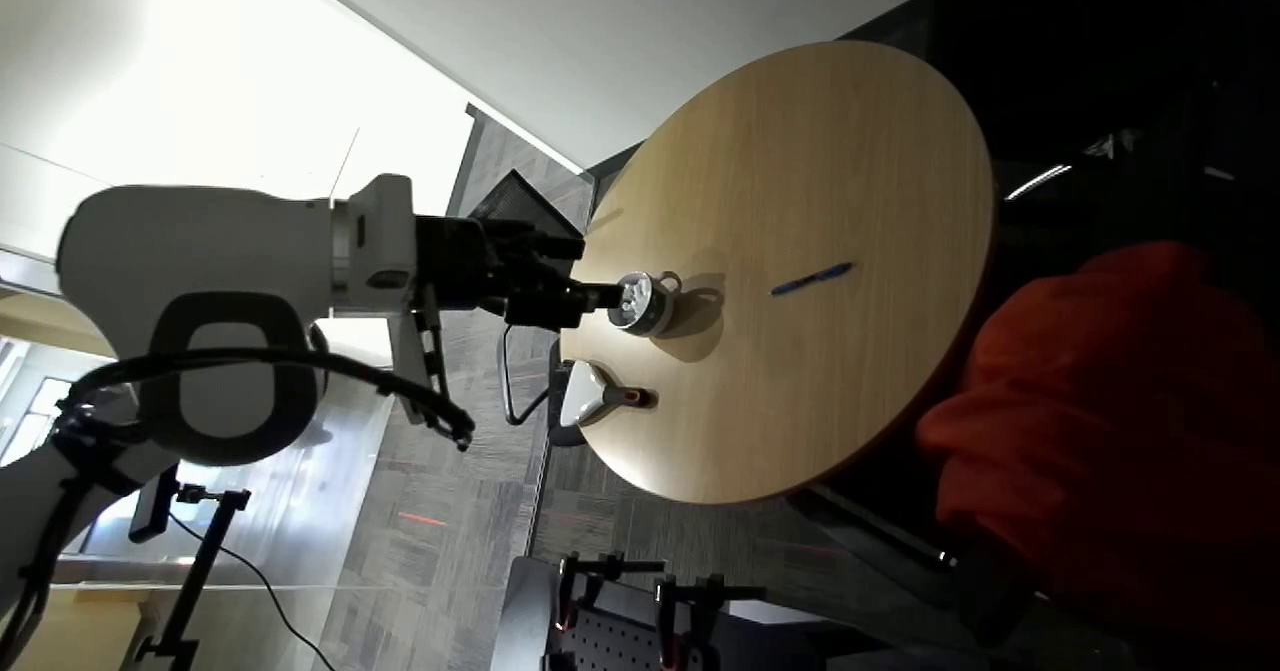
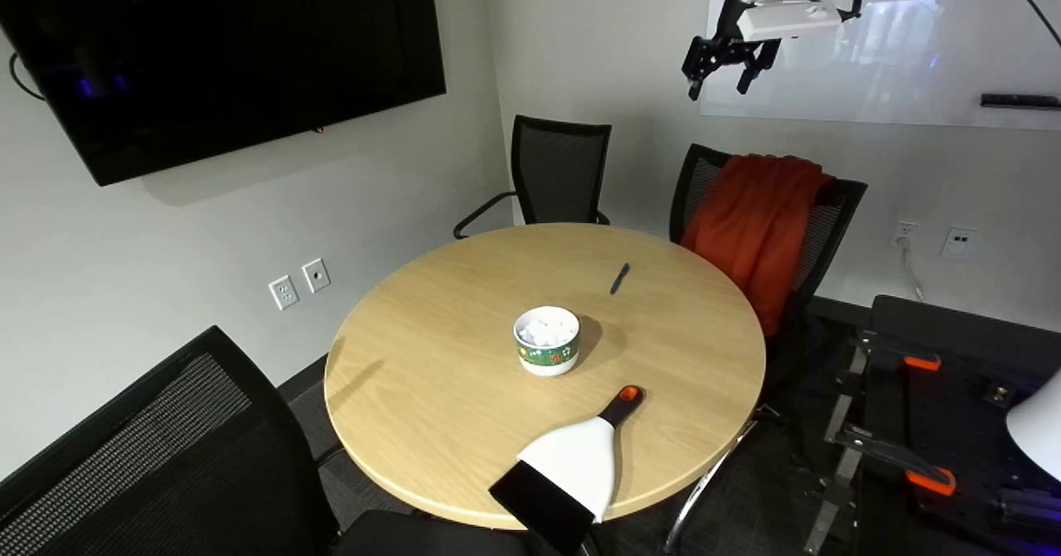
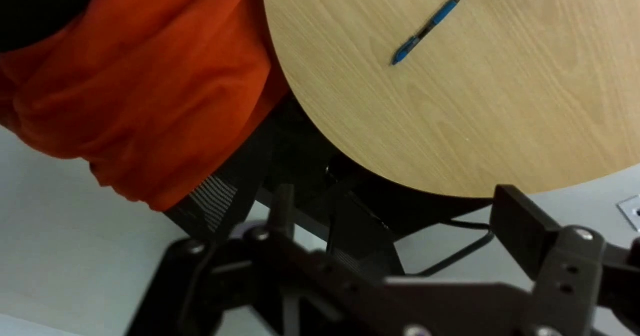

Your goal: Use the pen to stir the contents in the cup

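Note:
A thin blue pen lies flat on the round wooden tabletop [image 2: 431, 316]. The pen shows in both exterior views [image 1: 812, 279] [image 2: 620, 278] and near the top of the wrist view [image 3: 426, 29]. The whitish cup with a green patterned band [image 2: 547, 359] stands upright on the table and holds white lumps. Its handle shows in an exterior view [image 1: 662, 309]. The cup is out of the wrist view. My gripper [image 2: 719, 90] is open and empty, high above the table. Its fingers are wide apart in the wrist view [image 3: 395, 193] and overlap the cup's edge in an exterior view [image 1: 595, 271].
A white scraper-like tool with a dark handle [image 2: 572, 456] lies near the cup, its black end over the table edge. Chairs stand around the table, one with an orange-red cloth [image 2: 750, 224] over it. A screen [image 2: 215, 50] hangs on the wall.

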Robot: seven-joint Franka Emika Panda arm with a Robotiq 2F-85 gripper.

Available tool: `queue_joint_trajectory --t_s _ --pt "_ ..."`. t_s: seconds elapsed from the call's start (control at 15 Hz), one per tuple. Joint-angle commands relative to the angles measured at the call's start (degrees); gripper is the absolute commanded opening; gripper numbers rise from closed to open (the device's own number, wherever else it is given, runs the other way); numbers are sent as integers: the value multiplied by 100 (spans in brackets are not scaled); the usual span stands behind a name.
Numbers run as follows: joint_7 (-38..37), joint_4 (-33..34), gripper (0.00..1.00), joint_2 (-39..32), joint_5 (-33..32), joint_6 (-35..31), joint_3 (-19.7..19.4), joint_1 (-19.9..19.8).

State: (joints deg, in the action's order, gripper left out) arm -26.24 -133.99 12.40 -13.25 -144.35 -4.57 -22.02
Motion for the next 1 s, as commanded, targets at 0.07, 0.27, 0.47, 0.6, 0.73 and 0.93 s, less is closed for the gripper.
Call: queue_joint_trajectory --t_s 0.07,0.27,0.47,0.6,0.73,0.93 --pt "-17 142 100 -224 -57 22 -187 174" --pt "-17 188 100 -211 -59 53 -192 173" --pt "-324 557 100 -687 557 236 -241 302" --pt "-734 855 100 -1239 783 150 -292 339" --pt "-968 1232 100 -1978 1215 75 -396 482" --pt "-1377 1806 100 -2987 1546 -178 -583 718"
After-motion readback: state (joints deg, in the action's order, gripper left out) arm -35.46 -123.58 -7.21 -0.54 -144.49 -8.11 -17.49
